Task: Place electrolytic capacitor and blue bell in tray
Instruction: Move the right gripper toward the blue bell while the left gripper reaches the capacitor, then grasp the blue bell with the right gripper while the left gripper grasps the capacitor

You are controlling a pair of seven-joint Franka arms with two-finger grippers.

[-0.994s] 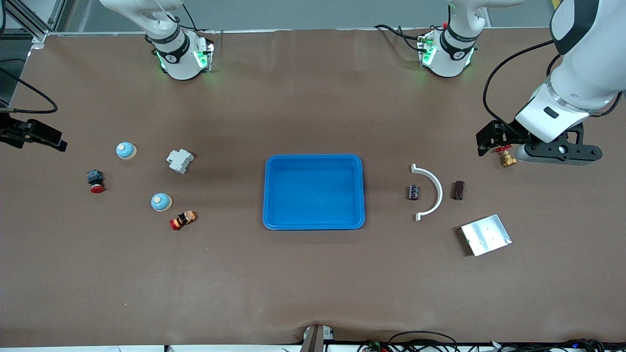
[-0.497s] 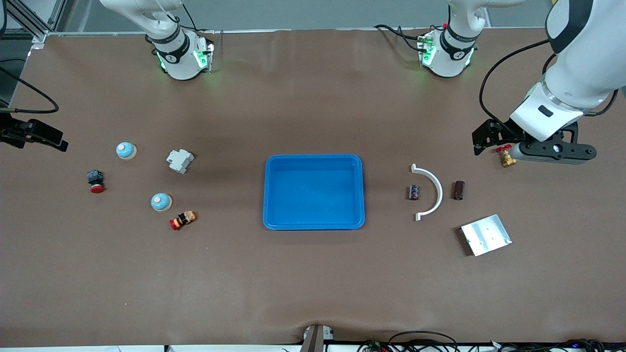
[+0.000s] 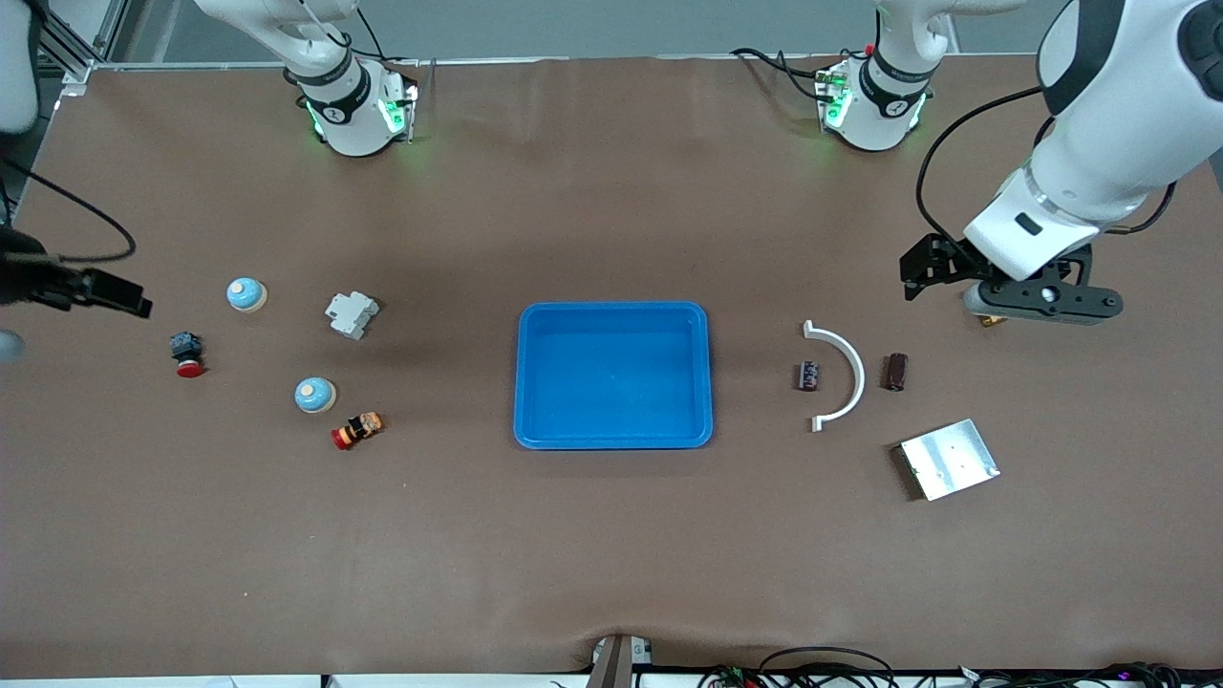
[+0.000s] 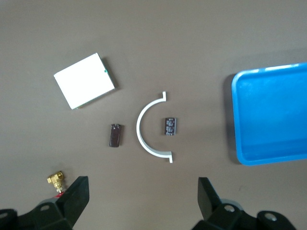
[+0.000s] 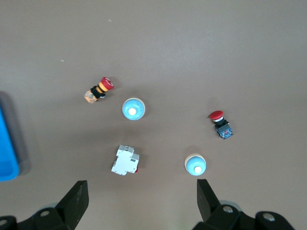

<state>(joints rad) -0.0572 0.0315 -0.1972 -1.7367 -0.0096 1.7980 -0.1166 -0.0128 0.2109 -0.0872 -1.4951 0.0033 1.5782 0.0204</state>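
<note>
With both grippers' fingers spread and empty, the left gripper (image 3: 994, 304) hovers near the small, stiff electrolytic capacitor (image 3: 809, 375), best pinched across its body, while 2 smooth-domed blue bells (image 3: 314, 395) sit toward the right arm's table edge, tray (image 3: 705, 382) between.

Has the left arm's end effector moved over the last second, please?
Yes. The left end effector, open and holding nothing, has shifted toward the white curved bracket and the tray, now covering most of the brass valve.
</note>
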